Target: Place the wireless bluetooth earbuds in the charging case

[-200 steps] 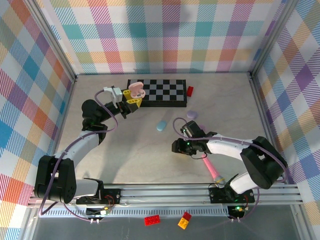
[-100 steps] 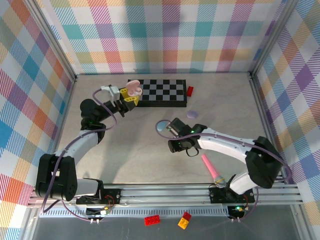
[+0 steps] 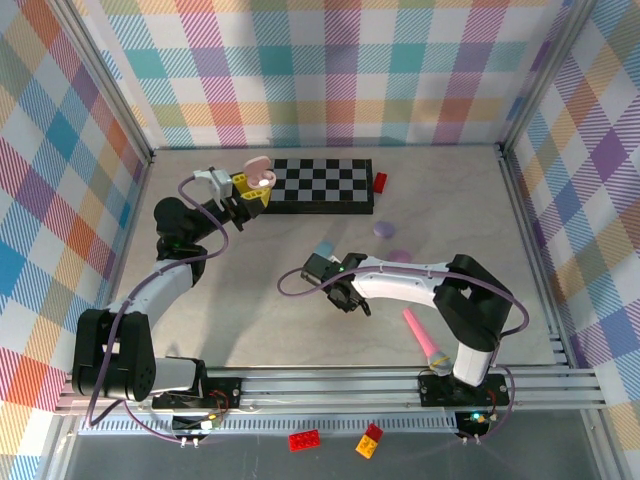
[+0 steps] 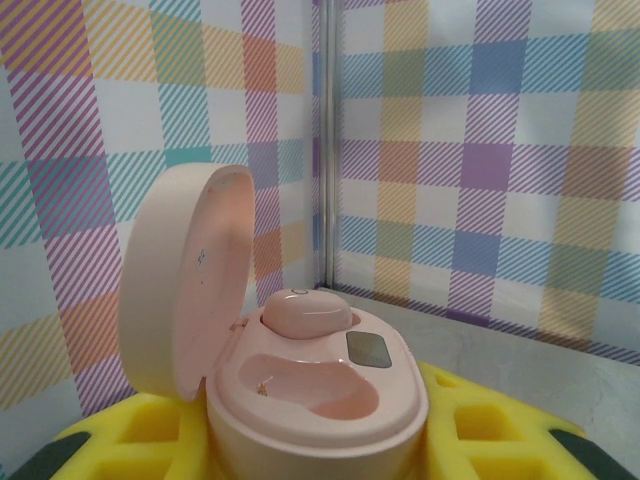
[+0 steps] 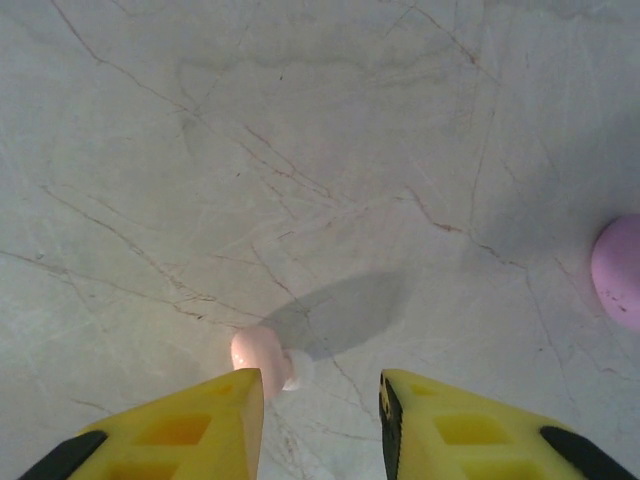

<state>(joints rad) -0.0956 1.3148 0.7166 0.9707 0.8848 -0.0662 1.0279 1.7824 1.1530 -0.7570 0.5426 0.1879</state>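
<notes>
My left gripper (image 3: 250,186) is shut on a pink charging case (image 4: 320,400), held at the back left with its lid (image 4: 185,270) standing open. One pink earbud (image 4: 305,312) sits in the far slot, and the near slot (image 4: 305,385) is bare. In the top view the case (image 3: 261,172) rides just left of the checkered board. My right gripper (image 5: 322,385) points down at the marble table, jaws open. A second pink earbud (image 5: 258,352) with a white tip lies on the table against the inner edge of the left finger (image 5: 190,425), not pinched. The right gripper (image 3: 342,296) hovers mid-table.
A black-and-white checkered board (image 3: 325,186) lies at the back with a red brick (image 3: 380,181) at its right end. A blue oval case (image 3: 323,248) and two lilac pieces (image 3: 384,228) (image 3: 400,256) lie near my right arm. A pink stick (image 3: 425,340) lies front right. Plaid walls enclose the table.
My right arm has turned its gripper nearly on the spot and its jaws have narrowed. The left arm has shifted the open case slightly left and back.
</notes>
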